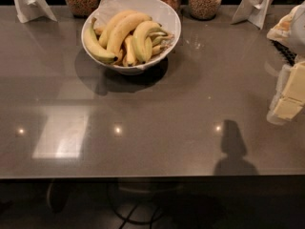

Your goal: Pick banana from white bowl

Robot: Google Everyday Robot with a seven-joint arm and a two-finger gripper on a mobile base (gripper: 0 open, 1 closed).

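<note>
Counter (157,128): banana (143,41) in white bowl (170,13); gripper (289,99) far right.

Break-room snack counter: grey countertop (157,128), snack jars (205,1) along back, white bowl (167,13) of bananas (125,30); end effector (290,97) at right edge.

Grey table (152,142) carries white bowl (167,11), 4 jars (205,1), 2 folded cards (29,1); jaws over its right end.

we see dim, warm light, with glare spots (117,129) along the tabletop's (190,89) front edge. the white bowl (167,14) casts its shadow frontward; the gripper (290,97) sits at the right edge.
</note>
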